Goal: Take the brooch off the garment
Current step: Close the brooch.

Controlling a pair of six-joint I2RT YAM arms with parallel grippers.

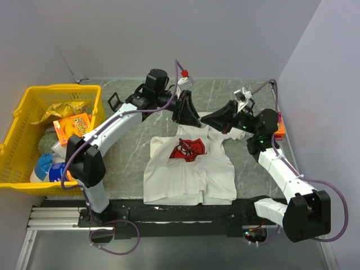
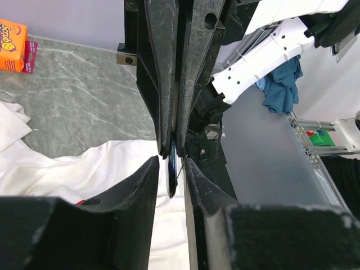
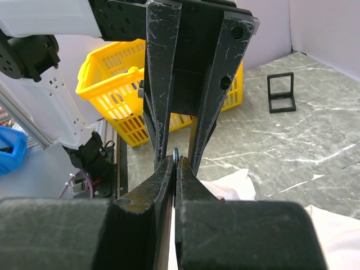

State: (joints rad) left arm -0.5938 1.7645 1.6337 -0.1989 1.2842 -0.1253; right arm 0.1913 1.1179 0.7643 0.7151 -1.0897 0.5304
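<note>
Garment is lying flat. Brooch is showing edge-on, as a thin dark disc, high above the garment.

Right gripper is pinching the brooch, jaws nearly together. Left gripper is straddling it with a narrow gap; I cannot tell whether it is touching.

Left of the garment, yellow basket is holding an orange box, a gold packet and a blue-and-white bottle.

The left pincer and the right pincer are being held tip to tip high above the white T-shirt, which is being carried, spread out, by the desk directly beneath them. A yellow basket is being shown well left of the left pincer. An orange box is being partly hidden behind the right arm, right of the right pincer.
</note>
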